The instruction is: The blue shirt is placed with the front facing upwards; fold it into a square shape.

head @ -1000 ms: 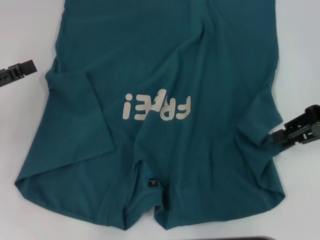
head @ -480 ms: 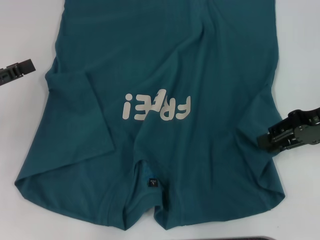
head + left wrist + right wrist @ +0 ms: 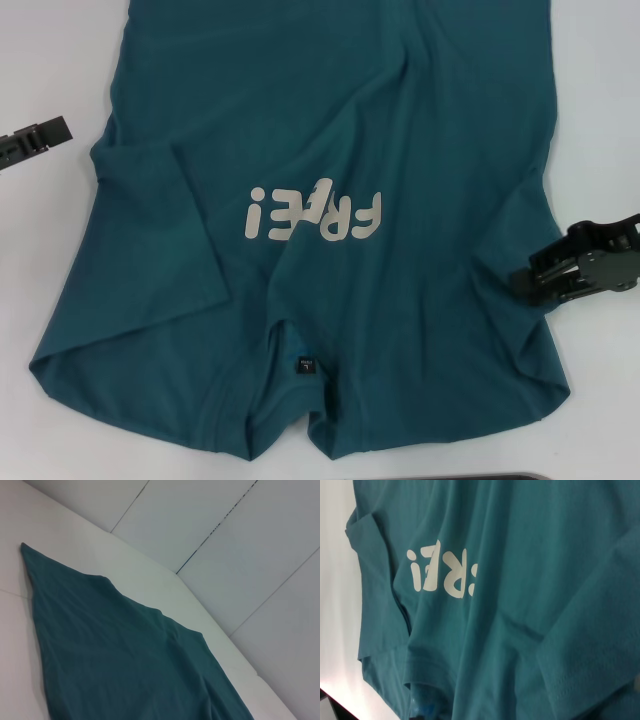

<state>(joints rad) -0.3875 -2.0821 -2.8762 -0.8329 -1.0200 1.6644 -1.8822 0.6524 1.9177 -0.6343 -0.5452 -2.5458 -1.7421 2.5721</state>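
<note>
Head view takes in the blue shirt (image 3: 330, 230) spread front-up on the white counter (image 3: 50, 260), collar and its small dark neck tag (image 3: 305, 366) toward the robot, hem end running off the far edge of the picture. Its long axis thus runs straight away from the robot, and the cream lettering (image 3: 315, 215) reads upside down from here. The shirt's left sleeve (image 3: 160, 235) is folded in over the chest.

The right end effector (image 3: 540, 283) sits at the shirt's right edge, near the sleeve, its dark fingers close together over the fabric margin; whether cloth is pinched between them cannot be told. The left end effector (image 3: 35, 143) lies over bare counter, apart from the shirt, and only part of it is in frame, so its opening cannot be judged.

Left wrist view alone shows the shirt's far part (image 3: 125, 665) ending in a pointed corner on the counter (image 3: 75, 535), with a pale panelled wall behind. Right wrist view brings the lettering (image 3: 442, 572) and folded sleeve (image 3: 375, 555) up close and shows a stitched hem (image 3: 580, 690), but neither wrist view shows its own fingers.
</note>
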